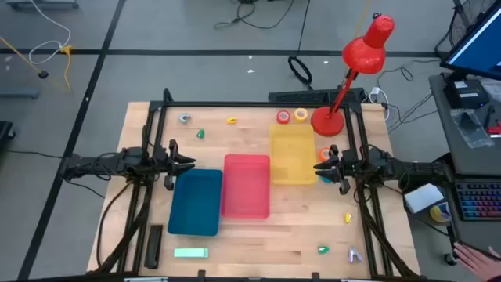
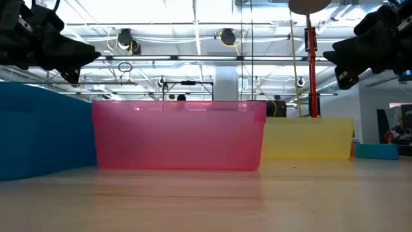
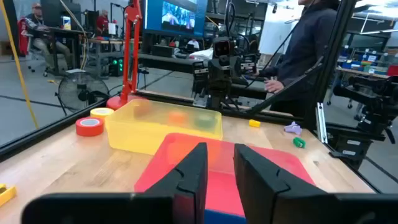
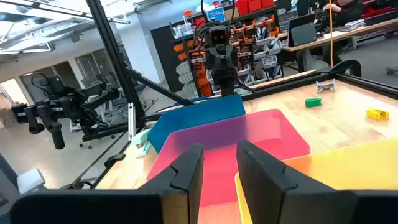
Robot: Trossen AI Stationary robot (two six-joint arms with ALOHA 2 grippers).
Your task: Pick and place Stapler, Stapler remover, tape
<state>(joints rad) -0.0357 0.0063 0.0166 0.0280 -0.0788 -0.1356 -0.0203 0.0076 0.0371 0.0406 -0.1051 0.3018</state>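
Observation:
Both grippers hover above the table, slightly open and holding nothing. My left gripper [image 1: 190,163] is over the blue tray's [image 1: 196,204] far left corner. My right gripper [image 1: 318,167] is at the yellow tray's [image 1: 293,154] right side. A pink tray [image 1: 246,186] lies between the two trays. Red tape [image 1: 282,117] and yellow tape [image 1: 300,115] lie flat near the far edge, and orange tape [image 1: 325,154] lies beside the yellow tray. I see a blue roll beside the orange tape. A mint-green stapler [image 1: 190,252] lies at the near edge. A silvery staple remover [image 1: 184,117] sits far left.
A red lamp stands with its base [image 1: 327,121] at the far right corner. Small green [image 1: 200,134] and yellow [image 1: 232,121] pieces and a purple piece [image 1: 355,254] are scattered about. A black bar [image 1: 154,243] lies near left. A person's hand [image 1: 472,254] shows off the table's right.

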